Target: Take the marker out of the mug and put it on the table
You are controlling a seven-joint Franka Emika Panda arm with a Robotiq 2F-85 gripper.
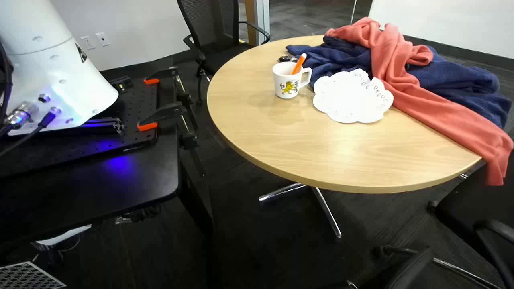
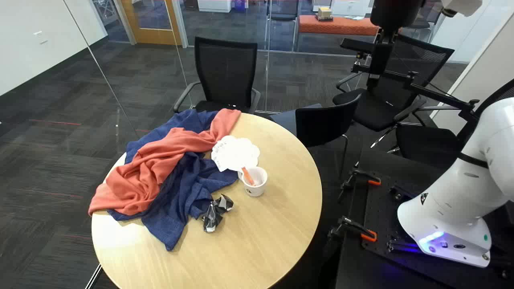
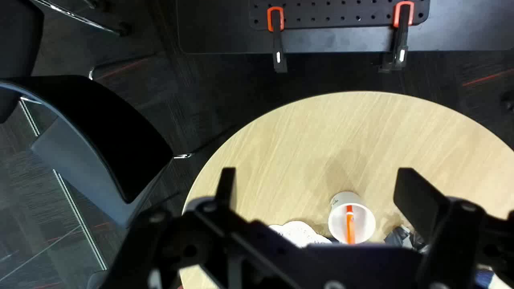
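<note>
In the wrist view (only there), the gaping tool (image 3: 316,182) frames the marker (image 3: 350,225) in its mug (image 3: 343,199).

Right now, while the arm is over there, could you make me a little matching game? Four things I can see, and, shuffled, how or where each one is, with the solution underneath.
Things
1. marker
2. mug
3. coral cloth
4. tool

Places, colours or states
A. partly hanging over the edge of the table
B. open, holding nothing
C. orange, sticking up out of the mug
D. white, with a yellow picture on its side

Right pairs
1-C, 2-D, 3-A, 4-B
</note>
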